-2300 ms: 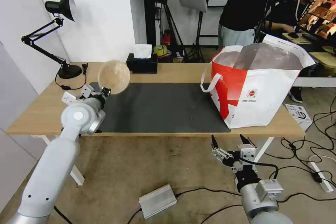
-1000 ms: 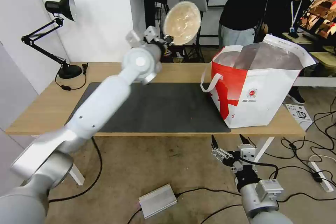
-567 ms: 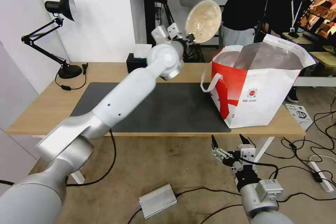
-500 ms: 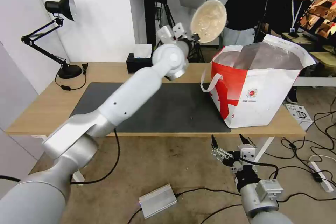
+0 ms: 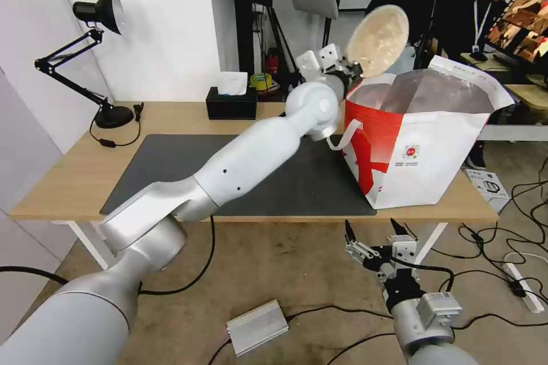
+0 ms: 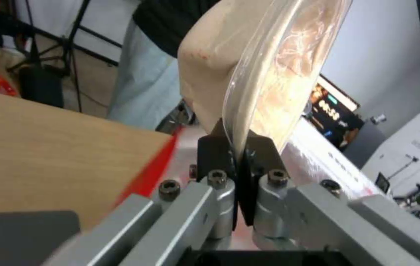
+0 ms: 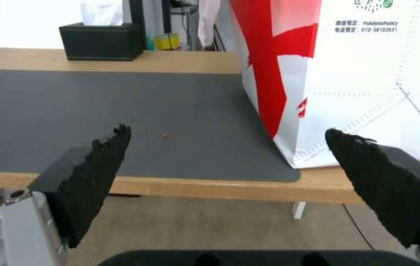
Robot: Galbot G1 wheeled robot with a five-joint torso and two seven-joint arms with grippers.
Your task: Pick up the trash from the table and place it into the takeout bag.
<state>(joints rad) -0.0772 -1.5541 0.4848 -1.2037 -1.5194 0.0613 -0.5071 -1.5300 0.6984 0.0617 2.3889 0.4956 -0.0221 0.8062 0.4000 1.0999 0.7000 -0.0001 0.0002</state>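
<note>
My left gripper is shut on the rim of a beige paper-pulp bowl, held on edge in the air at the far-left lip of the takeout bag. In the left wrist view the pads pinch the bowl by its rim and clear film. The red-and-white bag stands open on the right end of the light-wood table, its foil lining showing. My right gripper is held open in front of the table's front edge, facing the dark grey mat and the takeout bag.
A black tissue box sits at the back of the table and a black desk lamp at the back left. A small red crumb lies on the mat. Cables and a metal box lie on the floor.
My left arm has swung the bowl up from the mat's left end and rightward across the table to the bag's rim. The right arm has not moved.
</note>
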